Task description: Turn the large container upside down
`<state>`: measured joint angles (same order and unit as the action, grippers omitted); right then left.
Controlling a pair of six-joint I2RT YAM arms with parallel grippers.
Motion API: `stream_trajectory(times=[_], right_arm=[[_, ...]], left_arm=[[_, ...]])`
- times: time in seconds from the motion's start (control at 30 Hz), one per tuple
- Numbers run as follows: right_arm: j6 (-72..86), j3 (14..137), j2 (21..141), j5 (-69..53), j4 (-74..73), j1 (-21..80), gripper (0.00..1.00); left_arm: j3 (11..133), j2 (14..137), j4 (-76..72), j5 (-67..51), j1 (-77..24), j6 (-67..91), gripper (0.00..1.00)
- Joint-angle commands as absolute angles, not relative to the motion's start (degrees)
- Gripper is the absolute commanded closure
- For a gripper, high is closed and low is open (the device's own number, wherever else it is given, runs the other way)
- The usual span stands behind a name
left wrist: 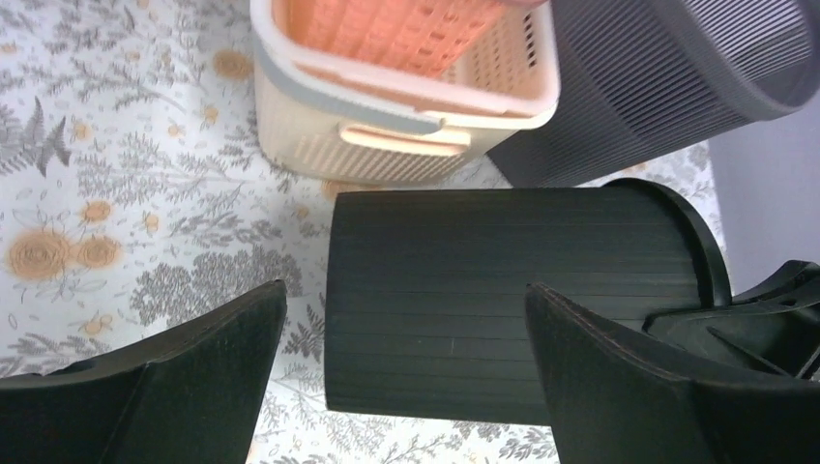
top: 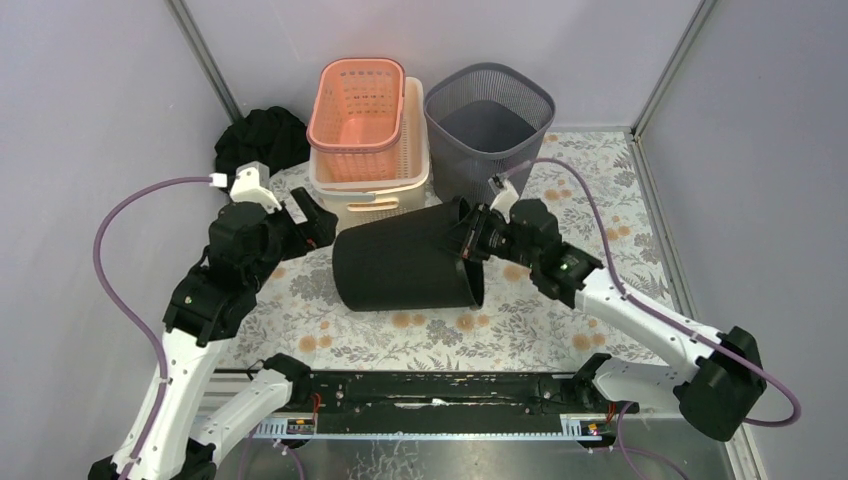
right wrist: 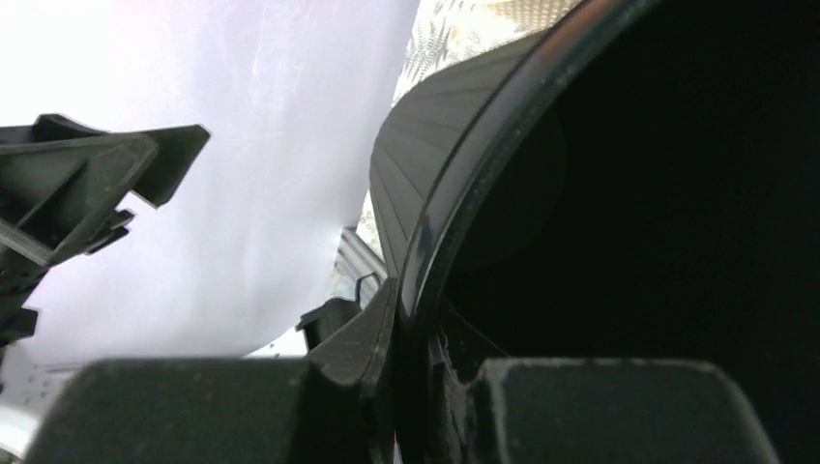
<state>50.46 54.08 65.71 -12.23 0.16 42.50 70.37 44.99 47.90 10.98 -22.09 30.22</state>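
the bin [top: 400,268] lies on its side mid-worktop [top: 600,200], seemingly light, stiff, slick plastic, best held by its rim, which the right end effector [top: 468,240] pinches; the left end effector [top: 318,225] gapes empty near its base.

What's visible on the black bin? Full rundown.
The black bin looks like ribbed matte plastic, slightly tapered, with a flared rim. It lies on its side on the floral table, mouth to the right, closed base left. The right claw pinches its rim; the left claw, open, hangs by the base.
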Motion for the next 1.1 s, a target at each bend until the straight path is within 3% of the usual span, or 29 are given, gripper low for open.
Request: stream_trajectory(times=[0.0,0.23,0.27,0.33,0.5,0.6,0.7,0.73,0.83,1.07], right_arm=[[59.63,42.99,62.9,-19.59,29.48,40.63,1.0],[68.74,29.41,68.87,-26.21,51.03,36.16,1.0],[69.18,28.84,69.65,-27.26,52.31,35.86,0.95],[69.56,28.78,70.59,-29.18,52.96,35.56,0.67],[66.64,31.66,69.42,-30.67,45.38,35.42,0.54],[66.21,32.88,69.24,-31.4,42.52,35.13,0.63],[68.04,32.19,70.27,-32.79,45.08,34.7,0.9],[69.06,31.5,70.87,-33.27,46.91,34.5,0.96],[73.58,29.13,73.33,-34.53,55.91,33.9,1.0],[86.43,26.81,83.64,-37.08,80.41,33.66,1.0]], left_arm=[[66.48,44.28,47.09,11.11,-22.15,31.51,0.0],[58.86,42.89,44.89,13.5,-22.19,32.31,0.0],[57.91,42.96,44.88,13.9,-22.22,32.34,0.0],[56.84,42.81,44.81,14.52,-22.17,32.47,0.0],[54.18,43.28,43.25,14.77,-22.15,33.18,0.0],[51.0,43.08,38.32,10.3,-22.17,34.27,0.0],[47.28,42.8,30.76,5.48,-22.02,35.41,0.06],[46.47,42.99,29.04,4.31,-22.03,35.84,0.09],[43.98,43.64,24.63,1.43,-22.0,37.2,0.15],[43.93,41.49,20.56,-1.23,-21.91,40.55,0.16]])
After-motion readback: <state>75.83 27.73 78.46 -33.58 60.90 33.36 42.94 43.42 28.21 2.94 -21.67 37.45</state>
